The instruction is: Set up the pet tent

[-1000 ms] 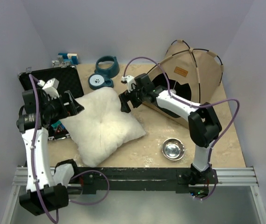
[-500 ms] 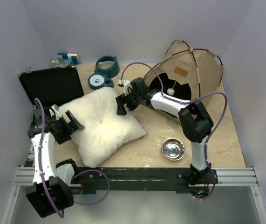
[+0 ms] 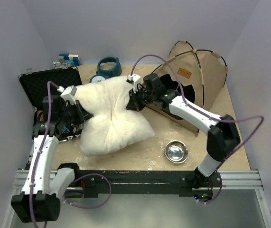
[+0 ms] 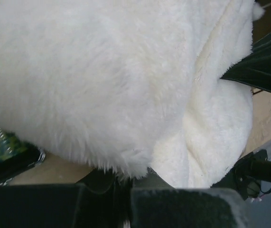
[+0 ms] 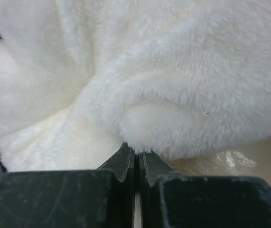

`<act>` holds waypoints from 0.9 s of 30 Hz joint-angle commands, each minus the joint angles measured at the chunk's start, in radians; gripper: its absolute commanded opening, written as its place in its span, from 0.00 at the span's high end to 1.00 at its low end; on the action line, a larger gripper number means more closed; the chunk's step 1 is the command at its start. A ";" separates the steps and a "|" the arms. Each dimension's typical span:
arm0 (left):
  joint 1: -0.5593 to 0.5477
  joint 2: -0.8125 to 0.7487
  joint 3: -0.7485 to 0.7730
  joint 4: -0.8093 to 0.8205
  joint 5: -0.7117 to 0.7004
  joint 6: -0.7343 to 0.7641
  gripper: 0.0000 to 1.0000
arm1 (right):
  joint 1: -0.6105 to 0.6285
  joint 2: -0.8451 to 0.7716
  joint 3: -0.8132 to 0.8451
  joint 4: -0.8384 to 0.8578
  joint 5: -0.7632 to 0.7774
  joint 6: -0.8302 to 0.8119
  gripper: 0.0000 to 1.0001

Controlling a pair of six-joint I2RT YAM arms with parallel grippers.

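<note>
The pet tent (image 3: 206,71), a tan fabric teepee with dark poles and a black-lined entrance hole, stands at the back right of the table. In front of it to the left, a white fluffy pillow (image 3: 111,114) is bunched up and raised along its back edge. My left gripper (image 3: 78,111) is shut on the middle of the pillow's left edge; in the left wrist view the fur (image 4: 102,80) fills the frame above the closed gripper (image 4: 126,173). My right gripper (image 3: 133,102) is shut on the middle of the pillow's right edge. In the right wrist view the right gripper (image 5: 136,156) pinches the white fur (image 5: 173,85).
An open black case (image 3: 50,88) lies at the back left, behind my left arm. A teal ring-shaped bowl (image 3: 109,66) and small blue items (image 3: 70,59) sit along the back wall. A steel bowl (image 3: 176,151) rests near the front right.
Both grippers went from open to shut on the pillow's side edges. The pillow, flat before, is now bunched and lifted at its back edge, partly covering the paw-print disc.
</note>
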 commanded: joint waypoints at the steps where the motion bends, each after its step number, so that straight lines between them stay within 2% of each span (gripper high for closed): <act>1: -0.216 0.025 0.083 0.186 0.060 -0.037 1.00 | 0.021 -0.229 -0.018 -0.063 0.050 0.039 1.00; 5: -0.489 0.117 0.143 0.310 0.031 -0.030 1.00 | 0.020 -0.297 -0.079 -0.206 0.087 0.154 1.00; 8: -0.632 0.196 0.186 0.378 0.041 -0.008 1.00 | 0.020 -0.427 -0.185 -0.191 0.107 0.250 1.00; 10: -0.681 0.246 0.201 0.456 0.060 -0.011 1.00 | 0.021 -0.508 -0.236 -0.224 0.127 0.312 1.00; 13: -0.721 0.370 0.249 0.531 0.094 -0.039 1.00 | -0.008 -0.599 -0.251 -0.275 0.246 0.292 1.00; 17: -0.744 0.541 0.345 0.591 0.132 -0.072 1.00 | -0.146 -0.663 -0.292 -0.376 0.334 0.292 1.00; 20: -0.758 0.651 0.431 0.608 0.147 -0.069 1.00 | -0.203 -0.745 -0.341 -0.399 0.357 0.313 1.00; 27: -0.787 0.874 0.629 0.567 0.190 -0.089 1.00 | -0.276 -0.795 -0.409 -0.392 0.333 0.366 1.00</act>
